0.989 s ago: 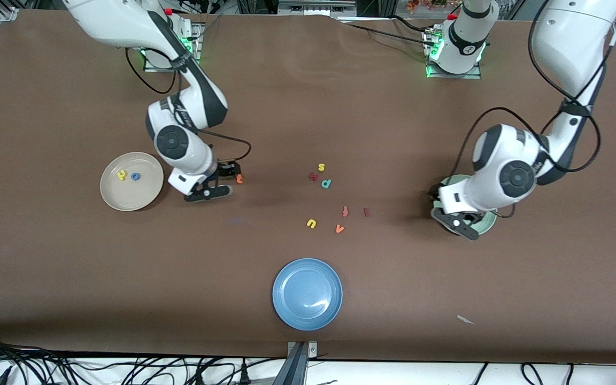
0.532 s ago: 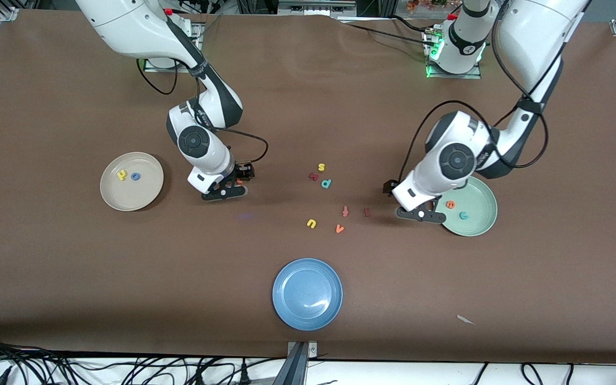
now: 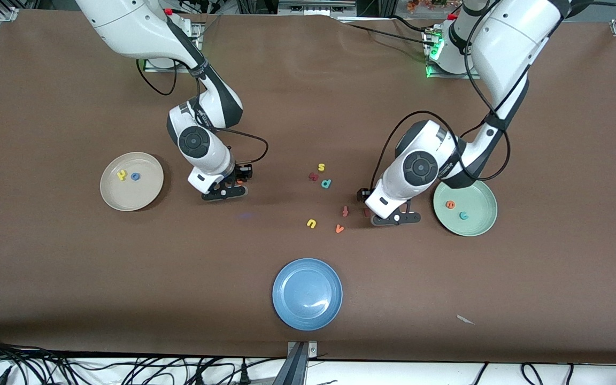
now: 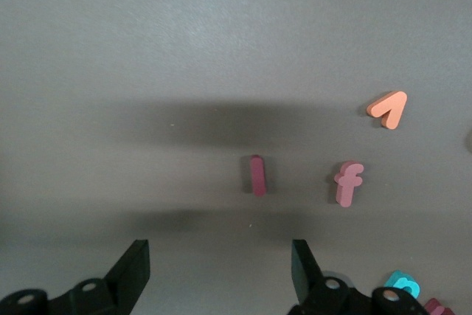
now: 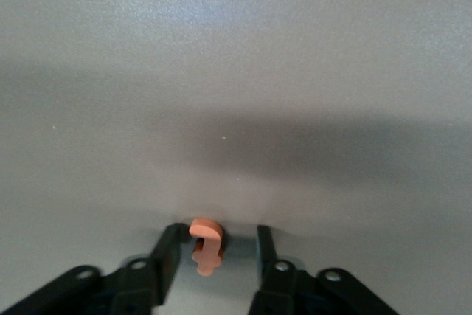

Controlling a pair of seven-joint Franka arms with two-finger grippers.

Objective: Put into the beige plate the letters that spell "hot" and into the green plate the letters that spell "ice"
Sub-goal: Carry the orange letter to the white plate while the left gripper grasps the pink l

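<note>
The beige plate sits toward the right arm's end of the table and holds the yellow h and the blue o. Beside it my right gripper is down at the table with its fingers narrowed around the orange t. The t touches one finger, and a gap shows at the other. The green plate holds the orange e and the teal c. My left gripper is open and low beside that plate. The dark red i lies flat just ahead of its fingertips.
The orange-red f, the orange v and the teal p lie close to the i. A yellow u, a yellow s and a dark red letter lie mid-table. A blue plate sits nearest the front camera.
My left arm swung off the green plate toward mid-table and is still moving near the i. My right gripper shifted over the t and its fingers drew in around it.
</note>
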